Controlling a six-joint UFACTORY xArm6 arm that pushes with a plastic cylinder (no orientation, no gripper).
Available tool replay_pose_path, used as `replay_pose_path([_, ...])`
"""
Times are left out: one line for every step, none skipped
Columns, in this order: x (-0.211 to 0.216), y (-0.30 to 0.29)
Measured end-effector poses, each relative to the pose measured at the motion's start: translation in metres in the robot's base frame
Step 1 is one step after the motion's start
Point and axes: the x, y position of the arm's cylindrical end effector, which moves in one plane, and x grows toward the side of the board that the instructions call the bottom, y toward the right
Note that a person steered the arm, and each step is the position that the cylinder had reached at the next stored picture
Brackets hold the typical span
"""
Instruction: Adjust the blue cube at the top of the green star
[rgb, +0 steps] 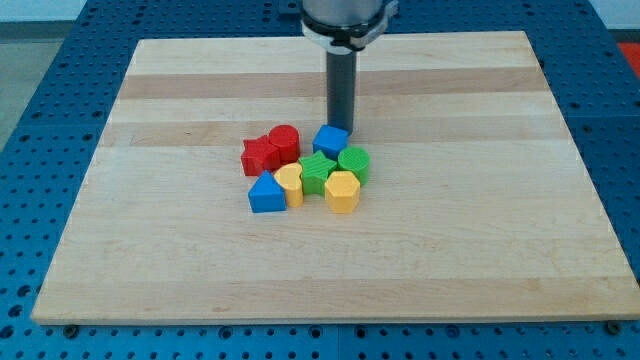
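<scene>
Nearest the view's bottom, below the green star (317, 172), lie a blue triangular block (265, 194) and two yellow blocks (341, 191). The blue cube (330, 141) touches the star's upper edge. My tip (343, 128), a plain rod with nothing to open or close, stands just above-right of this cube, seemingly touching it, so I judge a push goes down-left

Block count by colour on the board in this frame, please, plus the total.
Red: 2, a star-like block and a cylinder
Blue: 2, the blue cube and a triangular block
Green: 2, the green star and a cylinder
Yellow: 2, and
Total: 8
</scene>
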Motion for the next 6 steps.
replay_pose_path([0.012, 0.000])
replay_pose_path([0.011, 0.000])
replay_pose_path([0.006, 0.016])
replay_pose_path([0.007, 0.033])
replay_pose_path([0.024, 0.037])
replay_pose_path([0.030, 0.033])
